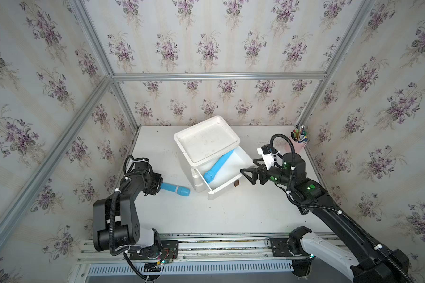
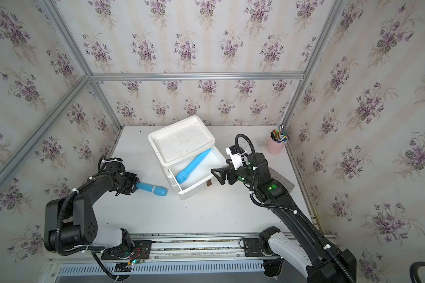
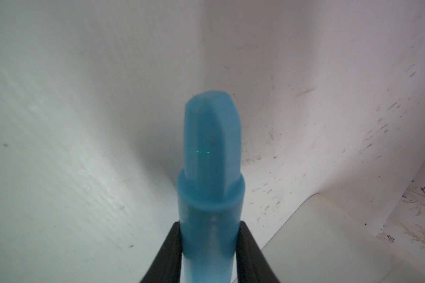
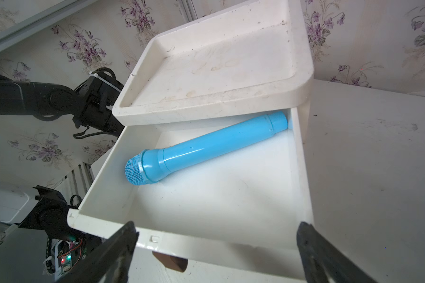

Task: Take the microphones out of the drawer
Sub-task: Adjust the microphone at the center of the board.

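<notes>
In both top views, a white plastic drawer unit with a tray-shaped top (image 1: 182, 144) is being shown standing on the white tabletop (image 1: 231, 215), with its drawer (image 1: 222, 189) pulled out. The sky-blue plastic microphone with a mesh head (image 1: 217, 166) is being seen lying slantwise on the drawer floor, head toward the drawer front, tail under the tray top. The left gripper (image 1: 161, 185) is being held low, left of the unit, clamped on one end of a second blue plastic cylinder (image 1: 176, 188); whether that cylinder is touching the table cannot be told. The right gripper (image 1: 248, 166) is being held near the drawer front, jaws wide apart, with nothing between them. A pink cup of pens (image 1: 296, 145) is being shown in the far right corner.

In the left wrist view, the cylinder is being pressed from both sides by black fingers (image 3: 169, 250).

In the right wrist view, the microphone is being shown inside the open drawer, and the two black fingertips (image 4: 115, 252) are being shown spread before the drawer front, above a brown tab (image 4: 172, 261).
</notes>
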`<state>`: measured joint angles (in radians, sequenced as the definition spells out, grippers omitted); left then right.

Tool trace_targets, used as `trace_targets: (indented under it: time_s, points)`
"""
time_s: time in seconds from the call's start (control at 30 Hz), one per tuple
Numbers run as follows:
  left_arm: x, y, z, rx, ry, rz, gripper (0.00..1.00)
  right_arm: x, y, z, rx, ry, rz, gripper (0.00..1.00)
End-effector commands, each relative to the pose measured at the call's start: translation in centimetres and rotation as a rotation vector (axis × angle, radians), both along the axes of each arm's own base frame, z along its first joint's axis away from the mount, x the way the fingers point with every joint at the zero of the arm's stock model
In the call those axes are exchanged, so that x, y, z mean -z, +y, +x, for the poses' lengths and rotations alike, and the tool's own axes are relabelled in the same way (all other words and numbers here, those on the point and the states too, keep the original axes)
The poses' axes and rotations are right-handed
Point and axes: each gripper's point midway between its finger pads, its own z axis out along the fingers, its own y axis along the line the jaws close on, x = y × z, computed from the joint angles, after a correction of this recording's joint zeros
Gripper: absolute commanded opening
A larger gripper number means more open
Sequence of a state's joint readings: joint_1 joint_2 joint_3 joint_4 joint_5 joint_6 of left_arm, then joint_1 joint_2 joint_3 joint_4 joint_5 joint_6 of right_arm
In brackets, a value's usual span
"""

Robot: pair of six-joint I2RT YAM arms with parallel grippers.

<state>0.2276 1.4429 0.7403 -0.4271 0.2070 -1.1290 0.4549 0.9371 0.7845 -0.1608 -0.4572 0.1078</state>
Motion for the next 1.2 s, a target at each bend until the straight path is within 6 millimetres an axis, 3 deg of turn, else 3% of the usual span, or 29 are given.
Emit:
trace_targets:
  time_s: [0.0, 0.07, 0.17, 0.27, 0.53, 0.77, 0.93, 1.17]
  points:
    - [-0.2, 0.0, 0.9, -0.038, -0.036, -0.022, 0.38, 0.0, -0.1, -0.1, 0.003, -0.008, -0.004, 1.00]
    - [0.1, -0.1, 0.5, -0.023, -0.029, -0.016, 0.62, 0.0, -0.1, 0.0, 0.005, -0.007, -0.005, 1.00]
    - [0.7, -0.5, 0.1, 0.005, -0.010, -0.027, 0.86, 0.0, -0.1, 0.0, 0.001, -0.003, -0.002, 1.00]
    - [0.9, -1.2, 0.1, 0.056, -0.006, -0.047, 0.99, 0.0, 0.1, -0.1, -0.004, 0.002, 0.002, 1.00]
    - [0.8, -4.2, -0.1, 0.280, 0.028, -0.095, 0.99, 0.2, 0.4, 0.0, -0.018, 0.016, 0.004, 1.00]
    - [0.4, -6.1, -2.1, 0.349, 0.056, -0.112, 0.99, -0.2, 0.7, 0.2, -0.028, 0.009, 0.009, 1.00]
    - [-0.3, -6.2, -2.8, 0.361, 0.059, -0.073, 0.99, -0.4, 0.8, 0.2, -0.036, 0.006, 0.018, 1.00]
    - [-3.5, -5.9, -1.3, 0.401, -0.048, -0.015, 0.99, -0.5, 0.8, 0.2, -0.038, 0.005, 0.017, 1.00]
